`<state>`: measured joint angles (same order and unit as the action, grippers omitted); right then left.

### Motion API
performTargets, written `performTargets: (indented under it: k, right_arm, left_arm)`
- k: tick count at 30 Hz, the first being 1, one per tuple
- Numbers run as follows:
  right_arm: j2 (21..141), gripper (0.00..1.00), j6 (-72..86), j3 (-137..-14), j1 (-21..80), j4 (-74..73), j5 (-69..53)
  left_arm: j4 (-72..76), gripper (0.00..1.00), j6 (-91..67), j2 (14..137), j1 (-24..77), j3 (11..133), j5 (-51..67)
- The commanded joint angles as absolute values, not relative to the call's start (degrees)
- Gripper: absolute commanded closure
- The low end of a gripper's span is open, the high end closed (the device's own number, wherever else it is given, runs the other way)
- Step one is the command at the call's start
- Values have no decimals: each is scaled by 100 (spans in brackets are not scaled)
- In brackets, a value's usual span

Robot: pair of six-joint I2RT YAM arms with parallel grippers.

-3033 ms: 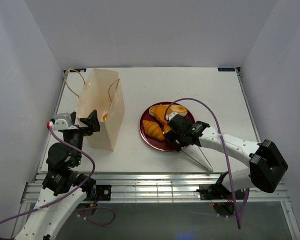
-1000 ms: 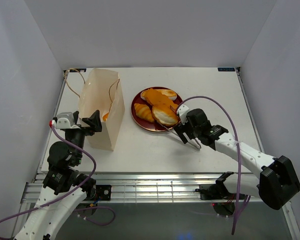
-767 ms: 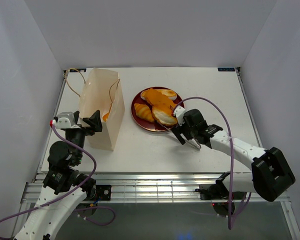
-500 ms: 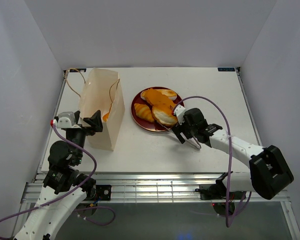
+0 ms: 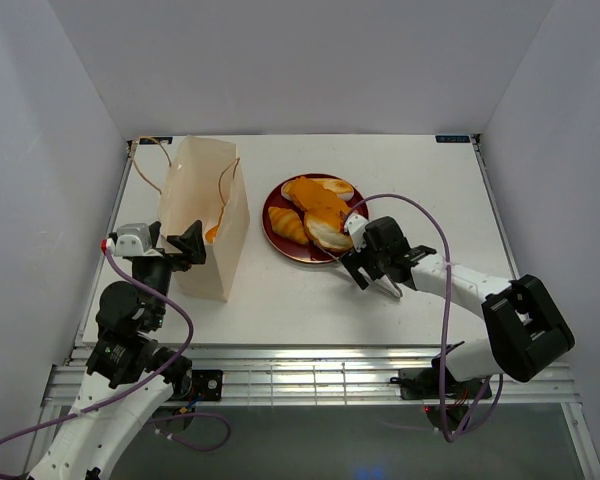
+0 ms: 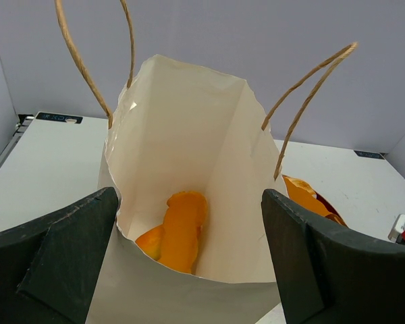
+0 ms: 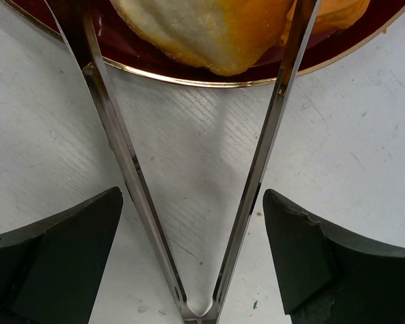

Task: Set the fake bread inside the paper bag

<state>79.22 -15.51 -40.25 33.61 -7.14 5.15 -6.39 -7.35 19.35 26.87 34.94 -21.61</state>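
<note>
The fake bread (image 5: 315, 205) I'm after is a glossy heap of golden-orange and brown pastries, the nearest one pale on its cut face. It sits on a dark red plate (image 5: 298, 250) about mid-table (image 5: 420, 190). Two more orange pieces lie at the bottom of the paper bag (image 5: 202, 215), a tall cream, cord-handled carrier standing upright beside the left edge, well apart from the plate.

My right gripper (image 7: 192, 199) is released, jaws spread wide and low over the table just on the near-right side of the plate. The pale pastry lies straight ahead of the fingers, not between them.

A pair of thin metal tongs (image 7: 115, 135) lies in the way. Its hinge sits between my right fingers and its two arms run forward in a V, the tips on the plate either side of that pastry. Neither arm touches a finger.

My left gripper (image 6: 189, 196) is also spread wide, framing the bag's open mouth. I cannot tell whether it touches the paper.
</note>
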Motion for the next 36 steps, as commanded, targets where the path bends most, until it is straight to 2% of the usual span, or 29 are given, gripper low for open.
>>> performTargets:
  k: [1, 10, 16, 20, 22, 32, 36]
  right_arm:
    - [8094, 10, -1635, -4095, 3296, -501, 536]
    - [8534, 9, -1573, -4166, 3252, -395, 492]
    - [8350, 1, -1521, -4201, 3243, -413, 536]
    - [8297, 17, -1503, -4227, 3243, -509, 483]
    - [8314, 19, -1477, -4271, 3243, -554, 405]
    - [8517, 46, -1406, -4579, 3252, -914, 211]
    - [8420, 47, -1336, -4614, 3252, -958, 237]
  left_arm:
    - [-624, 2, -756, 1986, 2716, 3516, -2065]
    - [-624, 2, -756, 1995, 2716, 3524, -2039]
    - [-624, 2, -765, 1995, 2716, 3516, -2030]
    - [-624, 2, -756, 2004, 2716, 3516, -1987]
    - [-633, 2, -756, 2021, 2716, 3524, -1925]
    - [-633, 2, -747, 2039, 2716, 3524, -1907]
    - [-633, 2, -747, 2048, 2716, 3524, -1907]
